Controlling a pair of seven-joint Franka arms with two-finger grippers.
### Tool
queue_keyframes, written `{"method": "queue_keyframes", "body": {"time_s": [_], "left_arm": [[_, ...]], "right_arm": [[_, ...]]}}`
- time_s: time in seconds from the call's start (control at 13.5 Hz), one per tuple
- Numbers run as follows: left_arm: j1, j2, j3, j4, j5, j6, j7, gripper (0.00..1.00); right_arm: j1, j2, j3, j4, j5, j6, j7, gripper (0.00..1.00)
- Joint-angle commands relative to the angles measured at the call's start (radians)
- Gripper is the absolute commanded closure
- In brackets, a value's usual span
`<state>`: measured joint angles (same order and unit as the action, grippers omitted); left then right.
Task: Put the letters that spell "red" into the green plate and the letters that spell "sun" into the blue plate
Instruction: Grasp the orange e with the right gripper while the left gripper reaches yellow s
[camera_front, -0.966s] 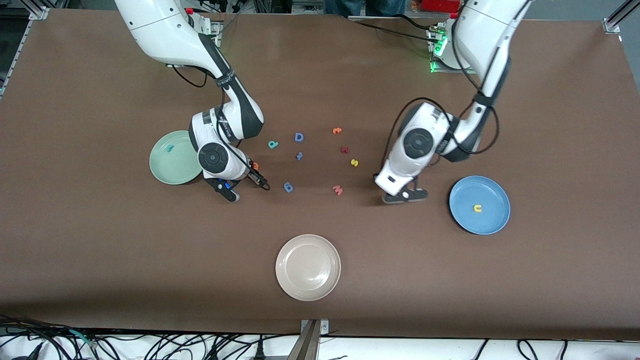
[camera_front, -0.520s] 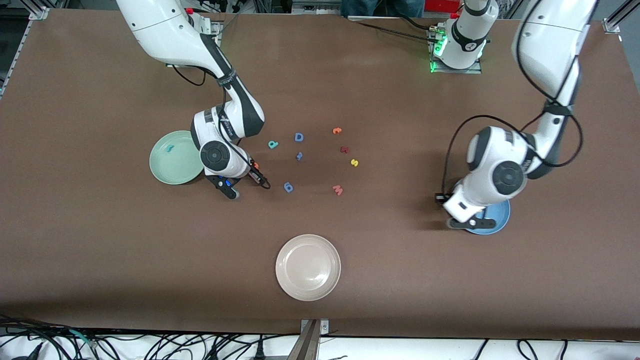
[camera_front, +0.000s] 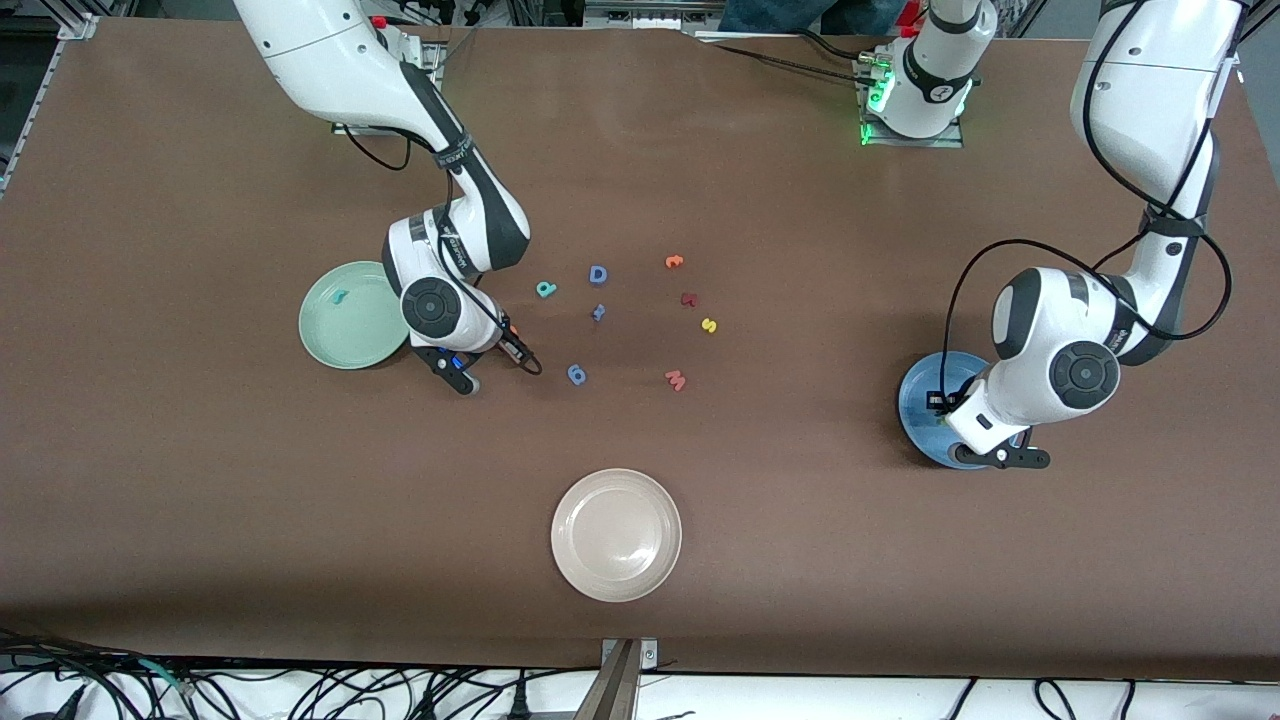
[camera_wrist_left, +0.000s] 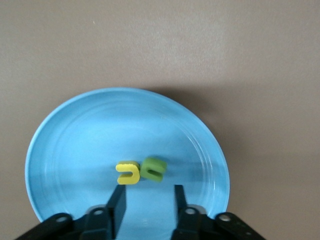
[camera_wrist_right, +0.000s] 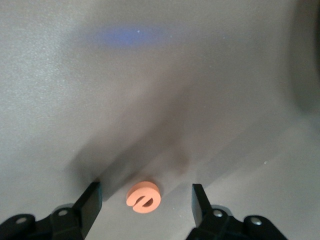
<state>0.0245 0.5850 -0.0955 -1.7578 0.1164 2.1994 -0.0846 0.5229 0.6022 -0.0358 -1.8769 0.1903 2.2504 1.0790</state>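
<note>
My left gripper (camera_wrist_left: 148, 200) hangs open over the blue plate (camera_wrist_left: 75, 130). In that plate a yellow u (camera_wrist_left: 128, 172) and an olive-green n (camera_wrist_left: 153, 169) lie side by side, just past the fingertips. My right gripper (camera_wrist_right: 145, 186) stands open low over the table beside the green plate (camera_front: 335, 330), with the orange e (camera_wrist_right: 143, 196) lying flat between its fingers, untouched. A teal r (camera_front: 340, 296) lies in the green plate. The teal d (camera_front: 545, 289) and yellow s (camera_front: 709, 325) lie on the table's middle.
Loose letters lie mid-table: a blue D (camera_front: 598, 274), an orange letter (camera_front: 674, 262), a dark red letter (camera_front: 688, 299), a pink w (camera_front: 676, 380) and two small blue ones (camera_front: 576, 374). A cream-white plate (camera_front: 616, 534) sits nearest the front camera.
The left arm swung from mid-table to over the blue plate, opened, and the n now lies beside the u. The right gripper stayed at the e, its fingers narrowing a little.
</note>
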Motion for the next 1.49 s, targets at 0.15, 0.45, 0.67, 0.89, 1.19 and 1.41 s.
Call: {"method": "queue_keyframes", "body": {"time_s": [0.15,0.45,0.67,0.89,1.19,1.41], "left_arm": [[-0.015,-0.010,-0.068,0.031,-0.104,-0.029,-0.077,0.00],[-0.046,-0.016,-0.229,0.032,-0.115,-0.024,-0.372,0.00],[-0.098,-0.013,-0.282,0.026,-0.115,-0.024,-0.614,0.00],[-0.175,0.010,-0.280,0.024,-0.106,-0.001,-0.870,0.00],[-0.245,0.065,-0.273,-0.002,-0.097,0.126,-1.121,0.00],[-0.284,0.085,-0.276,-0.012,-0.025,0.170,-1.250,0.00]], "right_arm": [[0.002,-0.042,0.004,-0.060,0.018,0.012,0.006,0.23],[0.000,-0.038,0.004,-0.065,0.057,0.048,-0.002,0.23],[0.000,-0.032,0.002,-0.071,0.060,0.066,-0.008,0.23],[-0.003,-0.030,0.002,-0.073,0.063,0.071,-0.008,0.40],[-0.004,-0.030,0.002,-0.071,0.081,0.069,-0.011,0.74],[-0.006,-0.035,-0.001,-0.065,0.083,0.060,-0.014,0.96]]}}
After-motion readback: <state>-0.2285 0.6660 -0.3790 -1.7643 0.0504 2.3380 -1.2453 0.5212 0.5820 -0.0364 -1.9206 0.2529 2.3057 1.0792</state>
